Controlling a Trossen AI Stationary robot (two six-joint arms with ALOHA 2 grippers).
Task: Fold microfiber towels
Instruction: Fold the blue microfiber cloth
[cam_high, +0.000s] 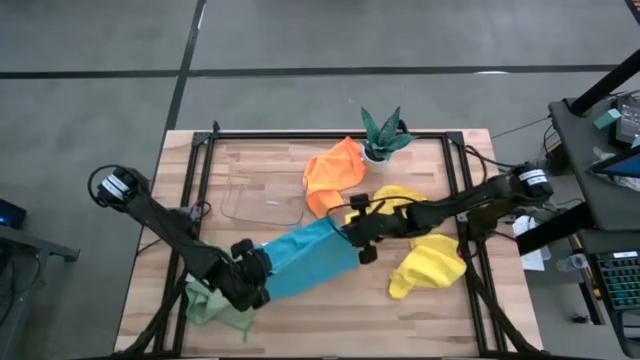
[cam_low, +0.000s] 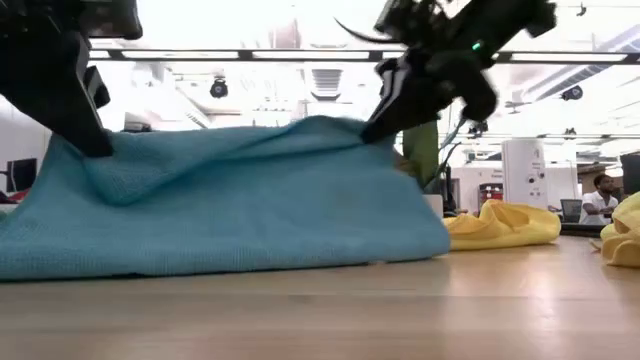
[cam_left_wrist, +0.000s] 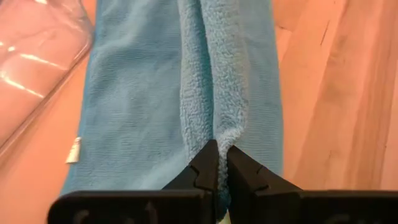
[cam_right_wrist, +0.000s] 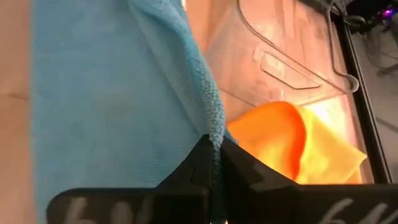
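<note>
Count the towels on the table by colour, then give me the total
Blue towel: 1, pinched by the left gripper and the right gripper
Orange towel: 1
Yellow towels: 2
Pale green towel: 1
Total: 5 towels

This looks like a robotics lab in an open office hall; a wooden worktable (cam_high: 330, 300) stands on grey concrete floor (cam_high: 90, 110). Ceiling light strips (cam_low: 560, 57) run overhead; a person (cam_low: 600, 197) sits at a desk far behind.
</note>
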